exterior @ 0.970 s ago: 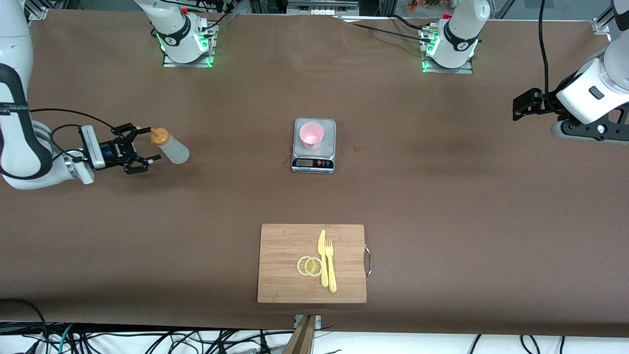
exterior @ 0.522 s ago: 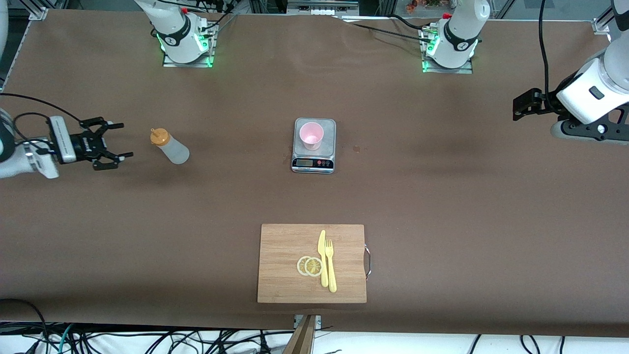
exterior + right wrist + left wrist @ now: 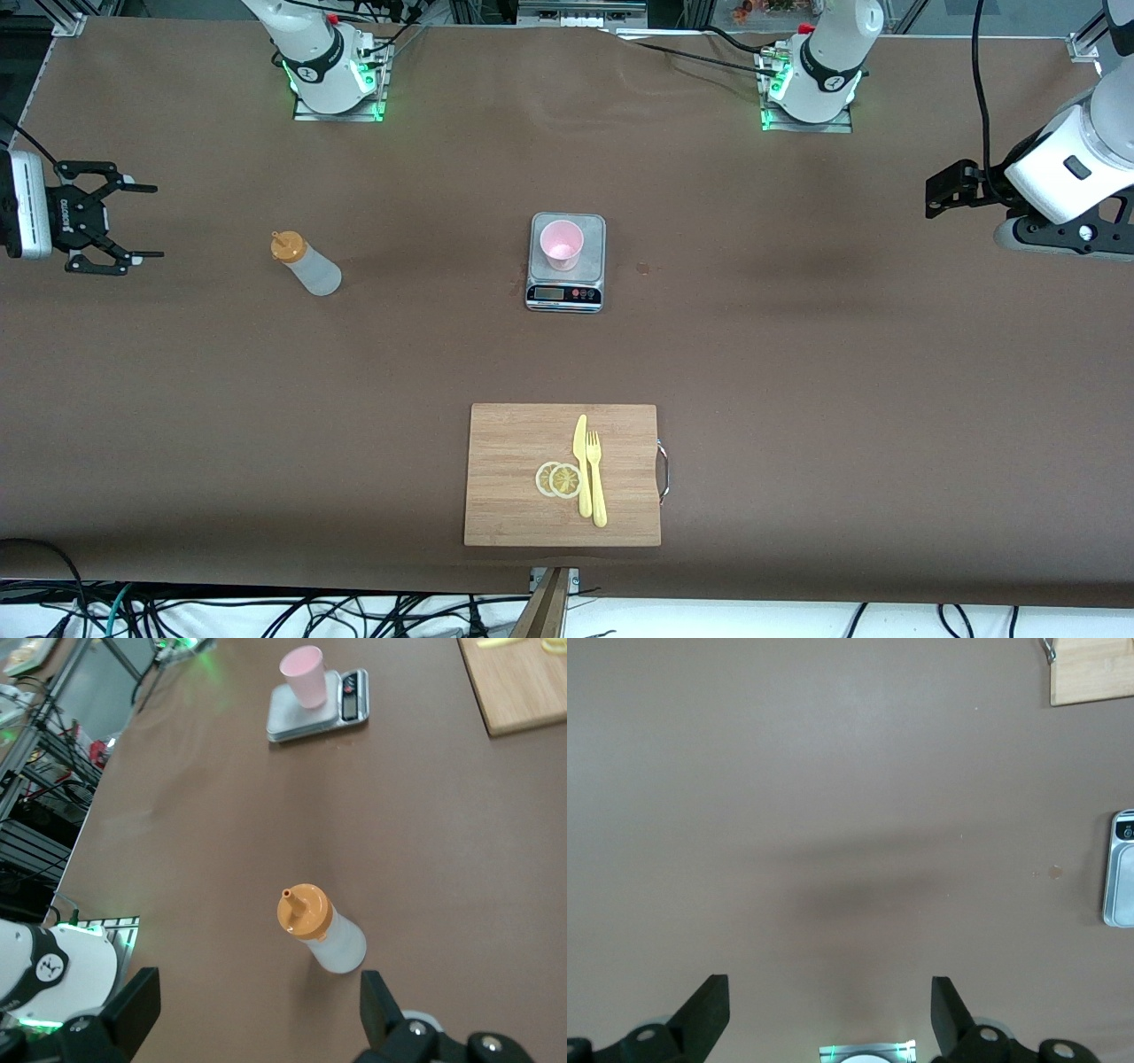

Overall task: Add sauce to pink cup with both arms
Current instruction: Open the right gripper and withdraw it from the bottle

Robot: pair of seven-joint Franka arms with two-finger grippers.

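The sauce bottle point(image 3: 306, 263), whitish with an orange nozzle cap, stands free on the brown table toward the right arm's end; it also shows in the right wrist view point(image 3: 323, 935). The pink cup point(image 3: 561, 245) stands on a small scale point(image 3: 585, 292) at the table's middle, also seen in the right wrist view point(image 3: 304, 675). My right gripper point(image 3: 152, 221) is open and empty, well apart from the bottle, over the table's edge at the right arm's end point(image 3: 257, 1001). My left gripper point(image 3: 932, 190) is open and empty over bare table at the left arm's end point(image 3: 828, 1005).
A wooden cutting board point(image 3: 514, 478) lies nearer the front camera than the scale, with a yellow knife point(image 3: 582, 461), a yellow fork point(image 3: 596, 478) and two lemon slices point(image 3: 558, 479). The scale's edge point(image 3: 1121, 868) and a board corner point(image 3: 1090, 669) show in the left wrist view.
My right gripper, which was open around the bottle's top, has drawn back toward the right arm's end of the table. The bottle stays standing in place. The left arm has not moved.
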